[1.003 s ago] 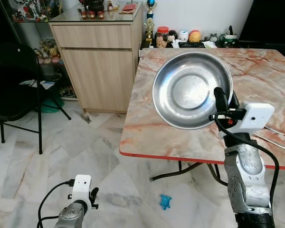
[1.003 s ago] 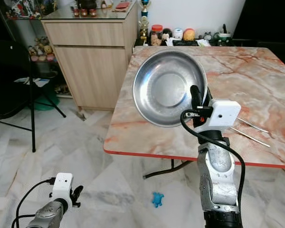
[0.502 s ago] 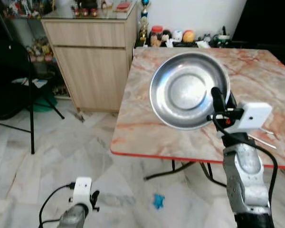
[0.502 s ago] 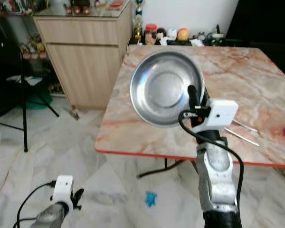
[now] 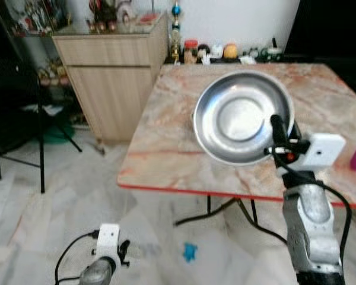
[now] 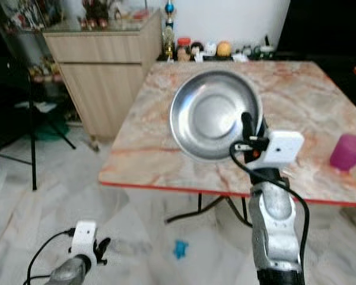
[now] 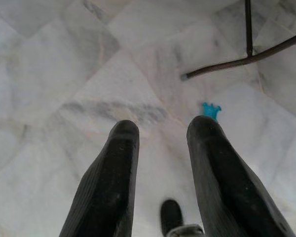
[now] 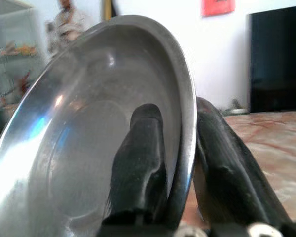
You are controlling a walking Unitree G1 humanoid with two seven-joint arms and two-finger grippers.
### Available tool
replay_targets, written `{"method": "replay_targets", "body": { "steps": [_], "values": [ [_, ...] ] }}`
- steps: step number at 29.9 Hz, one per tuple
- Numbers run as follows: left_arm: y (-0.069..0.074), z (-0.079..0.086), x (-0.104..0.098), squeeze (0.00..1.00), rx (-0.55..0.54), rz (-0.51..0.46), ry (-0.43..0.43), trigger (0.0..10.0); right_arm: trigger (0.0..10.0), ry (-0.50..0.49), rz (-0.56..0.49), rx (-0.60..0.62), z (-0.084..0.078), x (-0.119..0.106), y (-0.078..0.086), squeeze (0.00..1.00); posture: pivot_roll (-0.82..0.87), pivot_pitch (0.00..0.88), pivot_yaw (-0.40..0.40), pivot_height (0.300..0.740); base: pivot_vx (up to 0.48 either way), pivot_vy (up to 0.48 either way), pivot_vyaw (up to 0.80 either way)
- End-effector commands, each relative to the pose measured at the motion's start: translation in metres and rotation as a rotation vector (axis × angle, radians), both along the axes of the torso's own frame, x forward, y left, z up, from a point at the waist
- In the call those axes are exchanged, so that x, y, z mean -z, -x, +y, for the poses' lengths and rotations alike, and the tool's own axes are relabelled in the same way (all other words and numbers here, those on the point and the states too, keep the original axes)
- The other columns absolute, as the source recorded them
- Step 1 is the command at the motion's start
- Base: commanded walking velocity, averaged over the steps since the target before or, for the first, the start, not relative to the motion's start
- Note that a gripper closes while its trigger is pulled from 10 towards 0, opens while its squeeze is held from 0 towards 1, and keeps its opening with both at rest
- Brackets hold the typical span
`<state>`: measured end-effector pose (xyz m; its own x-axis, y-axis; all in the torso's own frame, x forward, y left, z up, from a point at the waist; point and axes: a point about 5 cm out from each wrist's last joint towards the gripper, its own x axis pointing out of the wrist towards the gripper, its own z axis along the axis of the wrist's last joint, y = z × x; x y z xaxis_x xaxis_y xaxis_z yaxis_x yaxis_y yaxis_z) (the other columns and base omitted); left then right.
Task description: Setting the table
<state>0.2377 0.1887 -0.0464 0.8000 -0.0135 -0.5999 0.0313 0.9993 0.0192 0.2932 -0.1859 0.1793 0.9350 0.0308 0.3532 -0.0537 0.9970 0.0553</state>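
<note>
While the left gripper (image 7: 160,148) hung idle, fingers apart, over the floor (image 7: 64,64), the right gripper (image 8: 180,163) pinched the steel plate's (image 5: 243,116) rim, holding it tilted above the marble table (image 5: 166,136).

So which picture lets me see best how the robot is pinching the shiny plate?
The right wrist view: up close, the right gripper has one black finger inside the steel plate and one behind its rim. Both eye views show the whole plate held tilted above the marble table, but the grip there looks tiny.
</note>
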Motion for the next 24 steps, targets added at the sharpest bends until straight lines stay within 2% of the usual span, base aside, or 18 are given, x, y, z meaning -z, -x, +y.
{"method": "replay_targets", "body": {
  "steps": [1,12,24],
  "values": [
    [0.003,0.0026,0.002,0.0,-0.001,0.016,-0.007,10.0,10.0,-0.004,-0.048,-0.014,0.0043,-0.0112,0.0,0.0,0.0,0.0,0.006,0.736,0.0,-0.304,0.0],
    [0.003,0.0017,0.0021,0.0,0.002,0.015,-0.004,10.0,10.0,-0.001,-0.065,-0.004,0.0036,-0.0155,0.0026,0.0,0.0,0.0,0.007,0.736,0.0,-0.307,0.0],
    [0.0048,0.0093,0.0019,0.0,-0.012,0.015,-0.015,10.0,10.0,-0.008,-0.06,-0.002,0.0074,-0.0138,0.0033,0.0,0.0,0.0,0.012,0.736,0.0,-0.304,0.0]
  ]
}}
